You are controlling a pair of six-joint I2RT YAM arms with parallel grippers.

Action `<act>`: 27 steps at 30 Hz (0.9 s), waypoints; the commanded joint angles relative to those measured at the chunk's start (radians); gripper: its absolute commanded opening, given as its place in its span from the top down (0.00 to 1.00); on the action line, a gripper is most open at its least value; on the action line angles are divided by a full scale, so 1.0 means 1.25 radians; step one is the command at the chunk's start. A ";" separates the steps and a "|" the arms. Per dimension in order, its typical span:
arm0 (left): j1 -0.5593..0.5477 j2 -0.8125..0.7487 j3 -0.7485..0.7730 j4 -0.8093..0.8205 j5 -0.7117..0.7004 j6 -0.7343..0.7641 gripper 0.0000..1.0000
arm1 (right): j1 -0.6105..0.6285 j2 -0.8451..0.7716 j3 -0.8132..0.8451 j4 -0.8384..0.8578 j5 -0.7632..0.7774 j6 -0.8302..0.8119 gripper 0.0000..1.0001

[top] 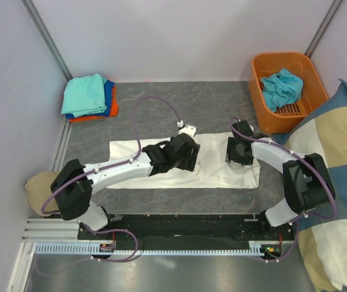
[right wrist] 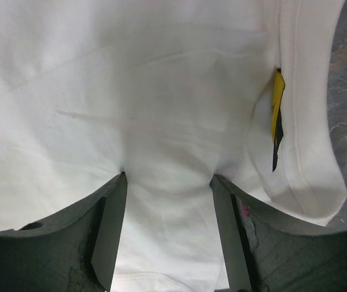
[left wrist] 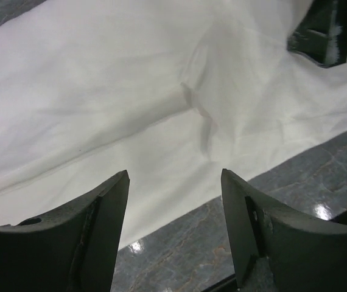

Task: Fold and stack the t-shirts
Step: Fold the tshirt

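Table [top: 161, 100] is grey marbled, boxed in by pale walls [top: 179, 36]. Tan cap [top: 36, 185] sits off its left edge and a checked cushion [top: 338, 152] on the right. At far right we see an orange basket [top: 260, 97] w/ a crumpled teal tee [top: 281, 87] inside. At far left is a folded stack: teal tee [top: 85, 94] on top, then blue [top: 108, 91], then orange [top: 114, 109].

White t-shirt [top: 213, 161] lies flat mid-table, long axis left-right. Its neck hem w/ yellow tag [right wrist: 277, 115] is at a cloth edge by bare table, just beside the right fingers [right wrist: 109, 231]. Which end that is, we can't tell.

Left fingers [left wrist: 109, 207] are spread over the shirt near its edge, nothing btwn them. Right fingers are spread too, tips pressed onto the cloth.
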 commanded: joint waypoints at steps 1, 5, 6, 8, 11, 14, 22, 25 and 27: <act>0.004 0.053 -0.016 0.081 -0.044 0.033 0.30 | 0.003 -0.071 0.046 -0.079 -0.022 -0.017 0.33; 0.040 0.098 -0.016 0.103 -0.033 0.032 0.30 | 0.007 -0.130 0.078 -0.104 -0.054 -0.028 0.32; 0.051 0.099 -0.021 0.107 -0.021 0.027 0.30 | 0.007 -0.149 0.083 -0.110 -0.065 -0.030 0.32; 0.097 0.096 -0.030 0.110 -0.005 0.018 0.30 | 0.008 -0.166 0.090 -0.113 -0.084 -0.030 0.31; 0.178 0.081 -0.063 0.135 0.034 0.013 0.30 | 0.011 -0.189 0.085 -0.111 -0.092 -0.023 0.30; 0.249 0.076 -0.079 0.156 0.075 0.018 0.30 | 0.013 -0.195 0.073 -0.105 -0.097 -0.014 0.30; 0.273 0.163 0.041 0.204 0.163 0.138 0.31 | 0.027 -0.221 0.046 -0.105 -0.105 -0.001 0.30; 0.273 0.213 0.116 0.225 0.248 0.235 0.30 | 0.028 -0.243 0.033 -0.111 -0.106 0.004 0.30; 0.272 0.244 0.188 0.225 0.306 0.320 0.26 | 0.030 -0.259 0.022 -0.116 -0.107 0.009 0.30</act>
